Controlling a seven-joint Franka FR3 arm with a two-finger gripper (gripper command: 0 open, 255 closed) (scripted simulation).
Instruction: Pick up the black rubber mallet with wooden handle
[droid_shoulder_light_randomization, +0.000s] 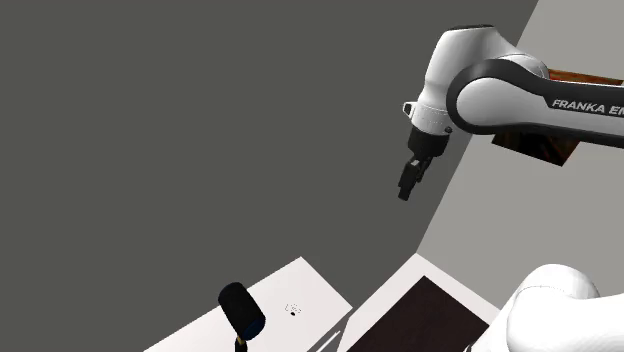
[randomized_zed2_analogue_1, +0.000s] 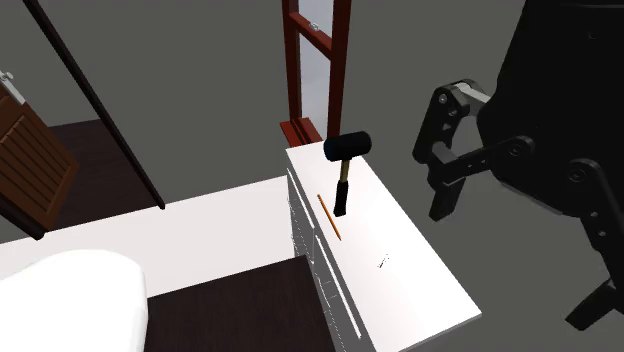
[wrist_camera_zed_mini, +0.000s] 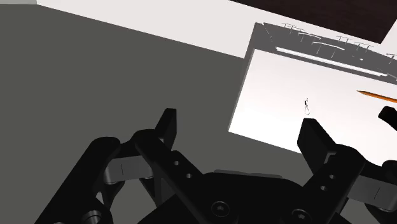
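Grey background around a white drawer-unit top (randomized_zed2_analogue_1: 400, 250), with the gripper (wrist_camera_zed_mini: 239, 125) hanging high above it.
Jaws are standing wide apart, gripping and touching nothing, while the arm is reaching out, hand pointing downward at a slant. The black-headed mallet (randomized_zed2_analogue_1: 347, 147) is sitting on the top, just beside an orange pencil (randomized_zed2_analogue_1: 330, 215), well apart from the gripper.

Below me a white drawer chest (randomized_zed2_analogue_1: 410, 265) is standing beside a grey wall (droid_shoulder_light_randomization: 200, 120), its drawers facing a dark floor (randomized_zed2_analogue_1: 240, 310). A red-brown wooden frame (randomized_zed2_analogue_1: 341, 60) is rising behind it, and a brown slatted panel (randomized_zed2_analogue_1: 30, 160) is showing further off.
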